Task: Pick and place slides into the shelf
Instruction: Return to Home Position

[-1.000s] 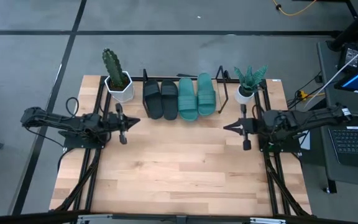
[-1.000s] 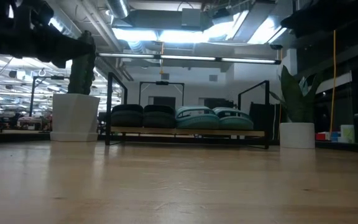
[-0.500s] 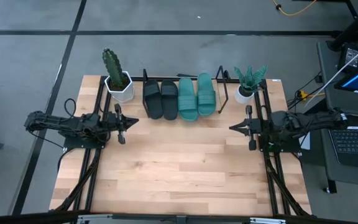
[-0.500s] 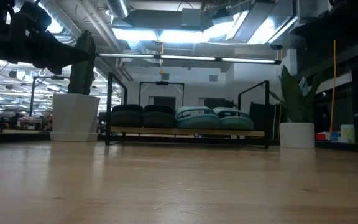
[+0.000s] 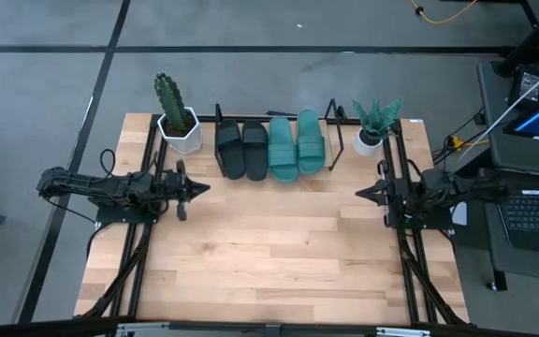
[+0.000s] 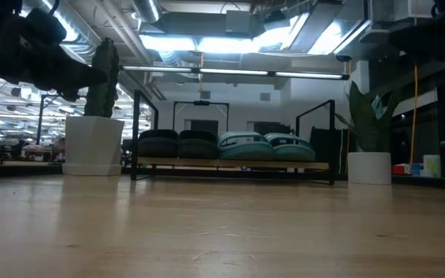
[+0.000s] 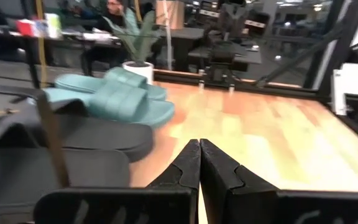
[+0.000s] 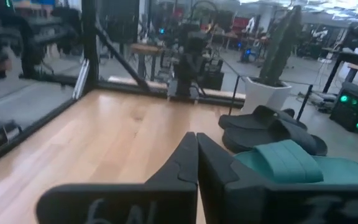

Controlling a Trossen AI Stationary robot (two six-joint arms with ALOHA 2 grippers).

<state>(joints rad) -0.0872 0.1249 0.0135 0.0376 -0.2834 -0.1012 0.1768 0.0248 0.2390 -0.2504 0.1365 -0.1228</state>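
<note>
Two black slides [image 5: 241, 149] and two teal slides [image 5: 296, 144] lie side by side on the shelf's wooden board [image 6: 230, 163] at the table's far edge, inside the black rod rack [image 5: 331, 140]. In the low view they sit in a row, black slides [image 6: 178, 144] left and teal slides [image 6: 265, 146] right. My left gripper [image 5: 197, 188] is shut and empty at the table's left side, pointing right. My right gripper [image 5: 360, 194] is shut and empty at the right side, pointing left. The left wrist view [image 7: 199, 149] and the right wrist view [image 8: 196, 143] show each gripper's fingertips together.
A white pot with a cactus [image 5: 177, 120] stands at the shelf's left end and a white pot with a leafy plant [image 5: 372, 129] at its right end. Bare wooden tabletop [image 5: 269, 243] spreads between the arms and toward the near edge.
My right gripper has drawn back toward the table's right edge. My left arm has come down a little. The slides have not moved.
</note>
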